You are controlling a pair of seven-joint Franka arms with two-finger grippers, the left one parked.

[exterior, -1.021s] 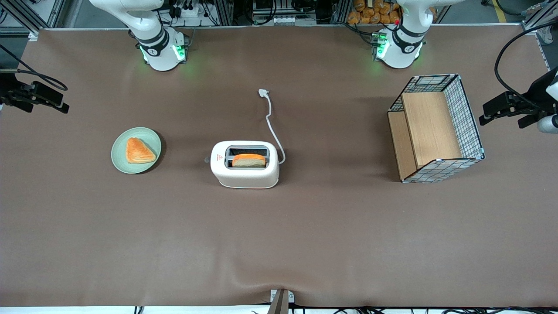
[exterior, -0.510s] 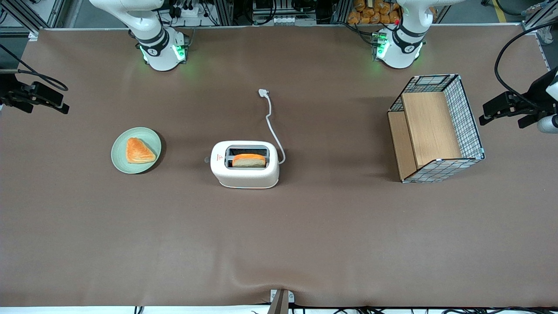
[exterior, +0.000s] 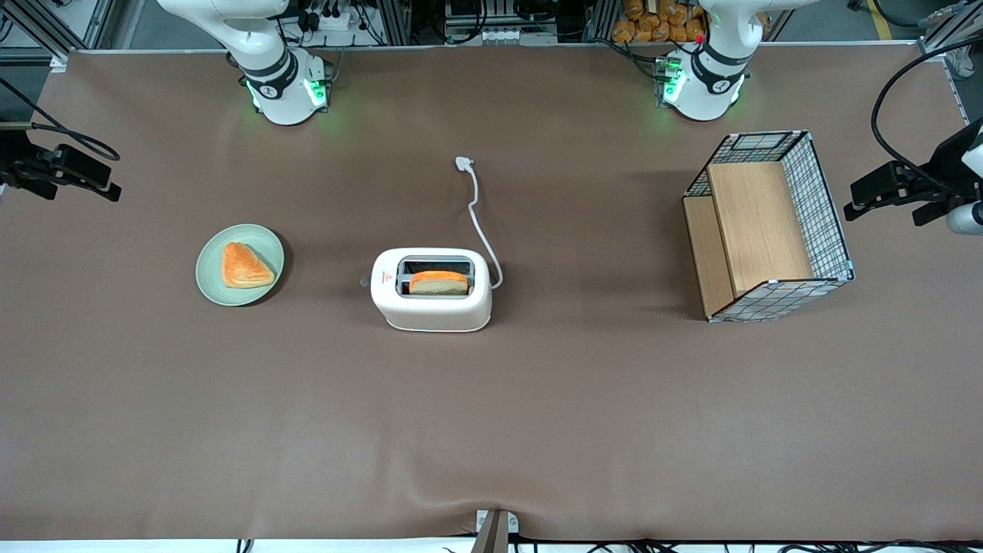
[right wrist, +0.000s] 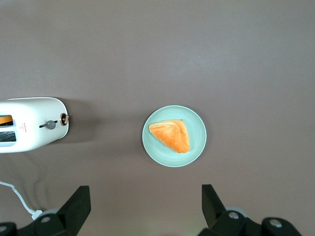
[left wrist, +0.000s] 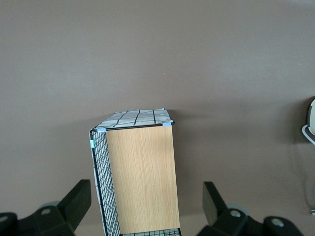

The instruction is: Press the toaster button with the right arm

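Observation:
The cream-white toaster [exterior: 431, 296] stands mid-table with a bread slice [exterior: 438, 283] in one slot. Its small grey button [exterior: 364, 282] sticks out of the narrow end that faces the working arm's end of the table. In the right wrist view the toaster [right wrist: 34, 125] and its button [right wrist: 49, 125] show well away from the fingers. My right gripper [exterior: 100, 180] hovers at the working arm's end of the table, far from the toaster. This gripper [right wrist: 145, 201] is open and holds nothing.
A green plate [exterior: 207, 269] with a pastry [exterior: 244, 266] lies between my gripper and the toaster. The toaster's white cord [exterior: 480, 215] runs away from the front camera to its plug [exterior: 463, 162]. A wire basket with wooden panels [exterior: 768, 223] lies toward the parked arm's end.

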